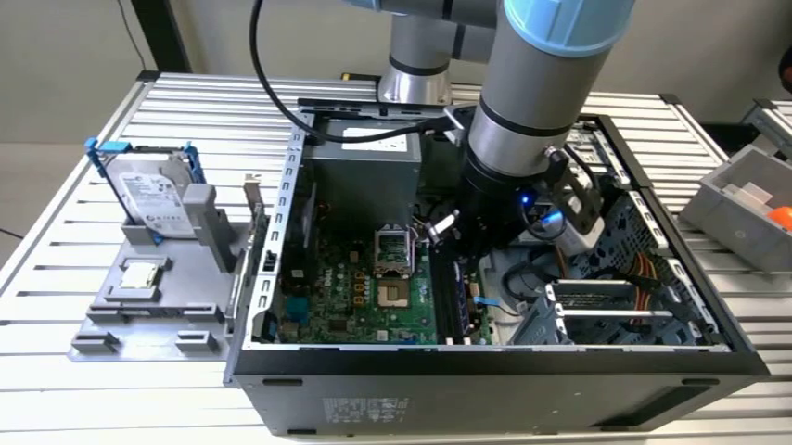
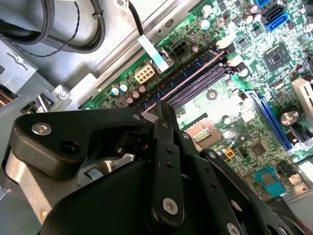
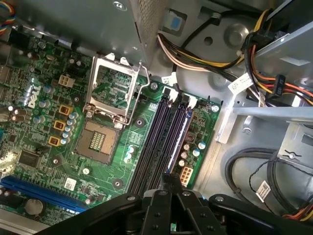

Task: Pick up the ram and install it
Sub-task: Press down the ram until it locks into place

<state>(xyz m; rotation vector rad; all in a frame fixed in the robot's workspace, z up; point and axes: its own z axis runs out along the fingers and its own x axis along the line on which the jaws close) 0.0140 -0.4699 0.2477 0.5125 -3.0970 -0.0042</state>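
Gripper (image 1: 446, 239) low inside the open computer case (image 1: 495, 360), over the memory slots.

From the exterior view, the arm reaches down into the case beside the motherboard (image 1: 359, 301). In the first wrist view, the ram (image 3: 177, 137) stands in one of the slots, and the fingers (image 3: 161, 188) are drawn narrow, meeting over its near end. The second wrist view shows the ram (image 2: 188, 76) lying along its slot just beyond the fingertip; whether they touch, I cannot tell.

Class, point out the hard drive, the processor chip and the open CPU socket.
hard drive (image 1: 159, 193): exterior view, its labelled face.
processor chip (image 1: 140, 275): exterior view, its silver top.
CPU socket (image 3: 99, 142): first wrist view, its pin field.
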